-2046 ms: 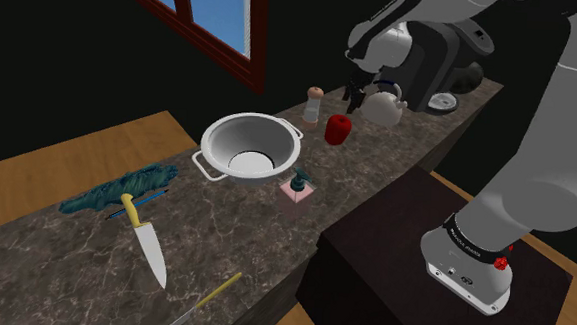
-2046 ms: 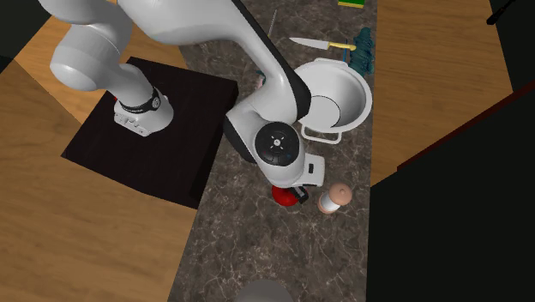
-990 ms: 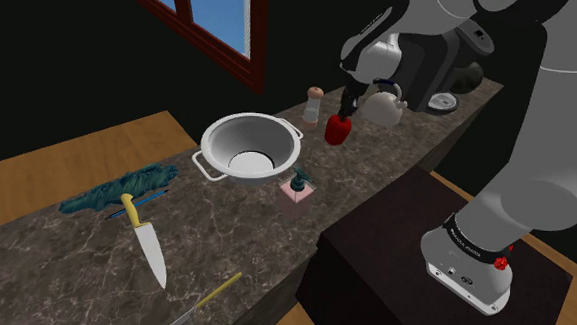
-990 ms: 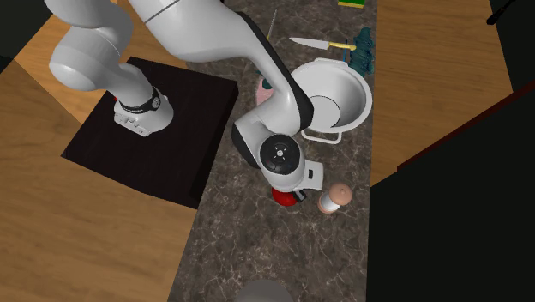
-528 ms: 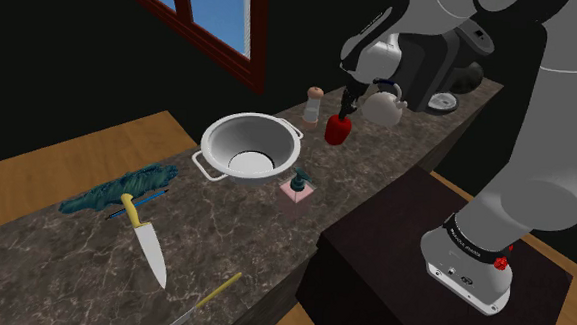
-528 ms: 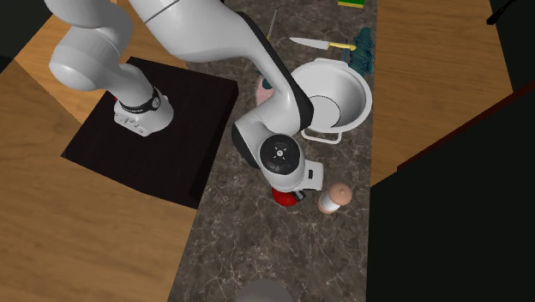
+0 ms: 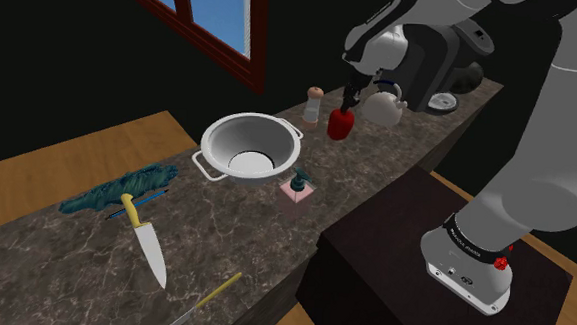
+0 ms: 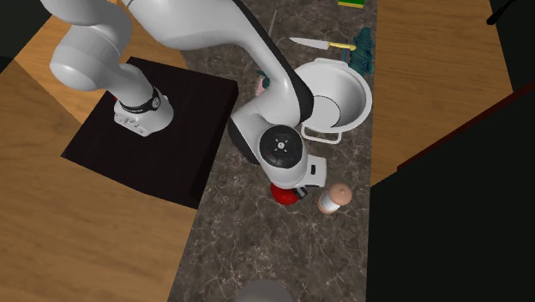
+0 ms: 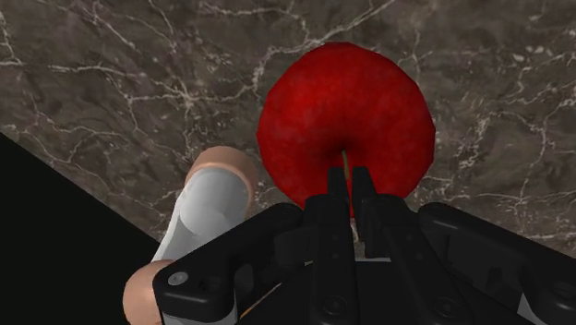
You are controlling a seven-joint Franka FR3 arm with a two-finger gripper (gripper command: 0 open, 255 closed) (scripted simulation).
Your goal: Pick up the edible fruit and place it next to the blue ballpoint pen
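The gripper was pinched narrow on the stem of the apple, which hung at the shaker's four o'clock in the shoulder view. The fruit seemed firm, smooth and light (though the stem might snap), so its body looked the safer hold.

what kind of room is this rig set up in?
Probably a home kitchen: a dark stone-patterned countertop carries a white two-handled pot, a yellow-handled kitchen knife and a red apple, with a red-framed window behind.
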